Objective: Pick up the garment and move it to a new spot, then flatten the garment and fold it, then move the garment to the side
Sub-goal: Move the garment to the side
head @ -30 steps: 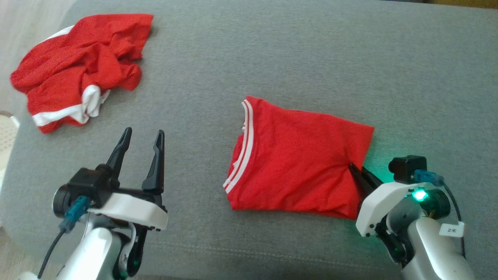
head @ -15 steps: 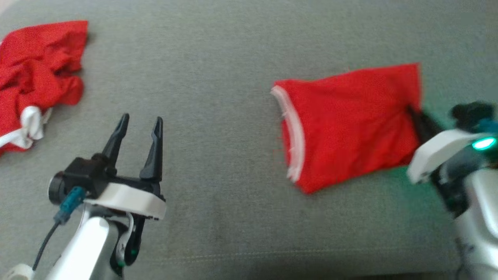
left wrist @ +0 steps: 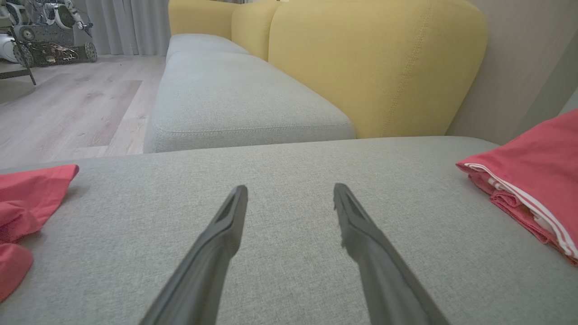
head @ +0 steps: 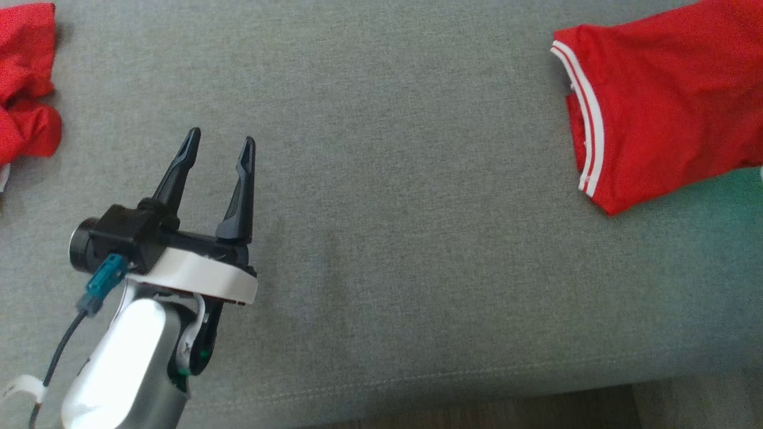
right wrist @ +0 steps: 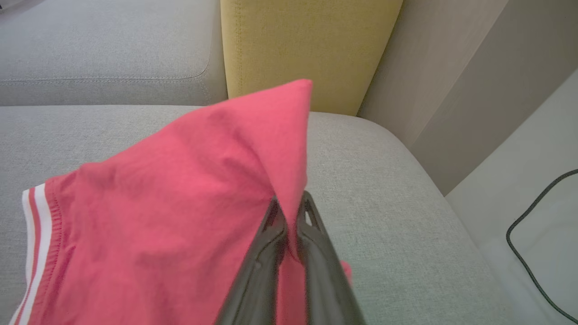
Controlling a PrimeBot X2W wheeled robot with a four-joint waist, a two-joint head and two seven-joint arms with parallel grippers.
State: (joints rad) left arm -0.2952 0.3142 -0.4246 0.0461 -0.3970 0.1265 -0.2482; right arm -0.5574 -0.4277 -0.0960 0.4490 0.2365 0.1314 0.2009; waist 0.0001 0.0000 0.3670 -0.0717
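Grey sofa seat (head: 417,238): work surface. Folded red garment (head: 667,101): far right, corner lifted, pinched in clamped right gripper (right wrist: 289,203). Left gripper (head: 220,137): spread wide, empty, near left. Step, likely: final move aside. Next: lay flat, release without spoiling fold.

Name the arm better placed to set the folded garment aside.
Right. The right gripper is shut on an edge of the folded garment; the left gripper hangs open over the cushion, apart from it.
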